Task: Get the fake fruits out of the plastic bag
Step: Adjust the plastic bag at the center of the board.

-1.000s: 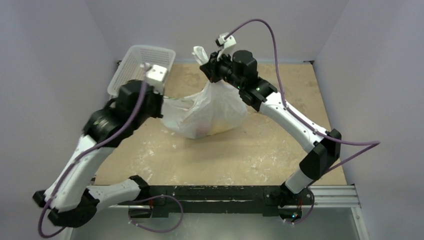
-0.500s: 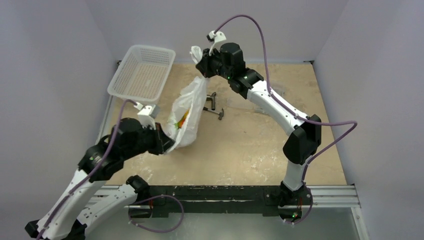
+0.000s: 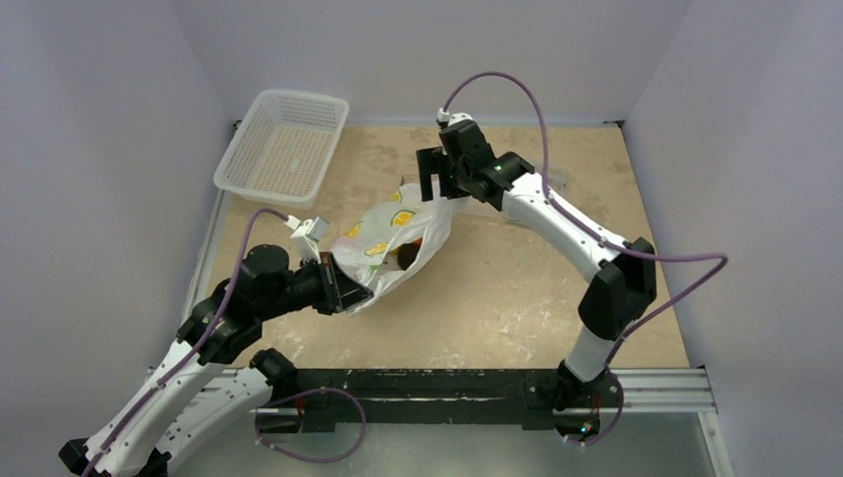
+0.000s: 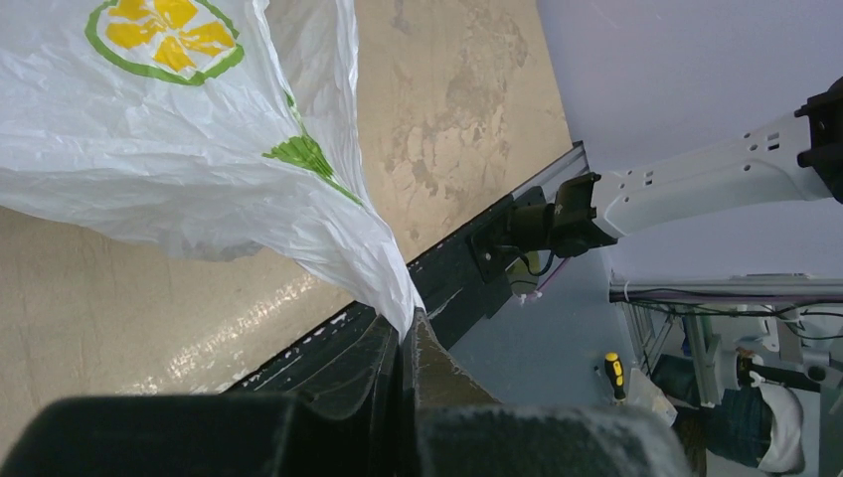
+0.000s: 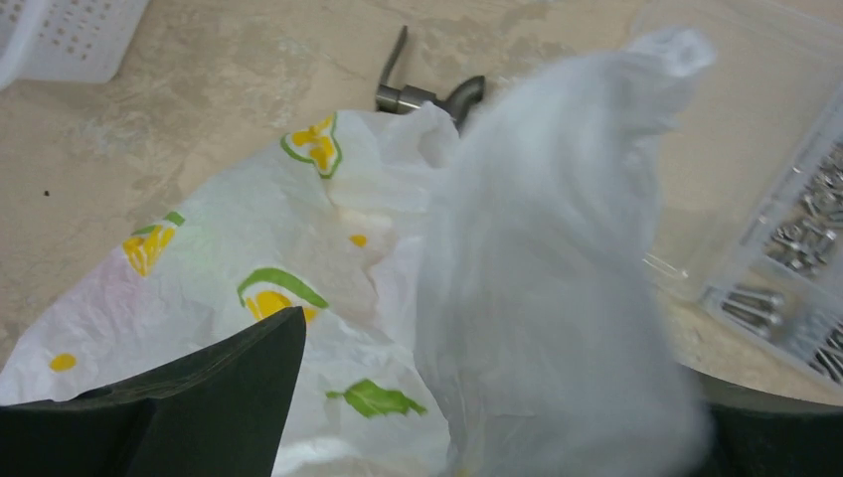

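The plastic bag [image 3: 388, 238], white with yellow-green prints, lies slumped on the table between both arms. My left gripper [image 3: 345, 288] is shut on the edge of its mouth; the left wrist view shows the bag [image 4: 199, 129] pinched at the left gripper [image 4: 408, 333]. Fake fruits show at the bag's mouth: a dark brown one [image 3: 407, 257] and a red one [image 3: 419, 241]. My right gripper [image 3: 434, 177] hangs open just above the bag's top. In the right wrist view a blurred handle loop [image 5: 557, 258] hangs loose in the open right gripper [image 5: 477, 417], above the bag [image 5: 298, 258].
A white mesh basket [image 3: 283, 144] stands at the far left, its corner [image 5: 60, 35] showing in the right wrist view. A small hammer [image 5: 427, 94] lies just beyond the bag. A clear box of small parts [image 5: 785, 229] sits to the right of it.
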`<state>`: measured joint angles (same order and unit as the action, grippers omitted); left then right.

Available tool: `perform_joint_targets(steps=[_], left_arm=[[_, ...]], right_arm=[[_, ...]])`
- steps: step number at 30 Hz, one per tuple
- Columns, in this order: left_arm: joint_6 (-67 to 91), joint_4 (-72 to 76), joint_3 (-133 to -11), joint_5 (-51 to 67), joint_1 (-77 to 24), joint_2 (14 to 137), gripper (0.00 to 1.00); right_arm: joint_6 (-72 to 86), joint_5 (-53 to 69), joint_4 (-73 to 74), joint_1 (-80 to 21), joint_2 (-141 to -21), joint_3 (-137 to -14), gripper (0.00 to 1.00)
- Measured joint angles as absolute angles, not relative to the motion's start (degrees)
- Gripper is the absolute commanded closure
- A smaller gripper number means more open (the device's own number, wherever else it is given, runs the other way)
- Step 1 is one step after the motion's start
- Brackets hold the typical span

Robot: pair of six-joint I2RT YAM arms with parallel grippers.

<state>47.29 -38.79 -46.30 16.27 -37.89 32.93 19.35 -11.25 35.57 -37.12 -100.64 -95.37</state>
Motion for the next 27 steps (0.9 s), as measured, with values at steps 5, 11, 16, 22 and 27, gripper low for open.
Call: perform_joint_targets(steps=[5,11,16,22,27], left_arm=[[47.4,-37.3,-46.6,17.3,-37.9,34.9,1.00],[47.4,-37.0,-46.6,17.8,-37.9,35.3,1.00],[47.4,-36.9,-46.6,17.9,-37.9,34.9,1.00],[47.4,-37.0,-46.6,18.2,-37.9,34.5,1.00],[47.4,-37.6,-46.6,18.3,-37.9,33.6,1.00]], right_arm=[[23.2,-17.3,41.3,-37.1,-89.9,-91.0,0.01],[28.4,-18.5,42.8,-37.1,-75.9,-83.4,0.01],[36.7,-10.7,34.0,-38.3,-65.1,-69.4,0.01],[46.0,-7.3,20.5,-47.7,-69.6,-59.4,0.06],[51.9,-8.5,11.2,-49.8,-73.8,-52.2,0.38]])
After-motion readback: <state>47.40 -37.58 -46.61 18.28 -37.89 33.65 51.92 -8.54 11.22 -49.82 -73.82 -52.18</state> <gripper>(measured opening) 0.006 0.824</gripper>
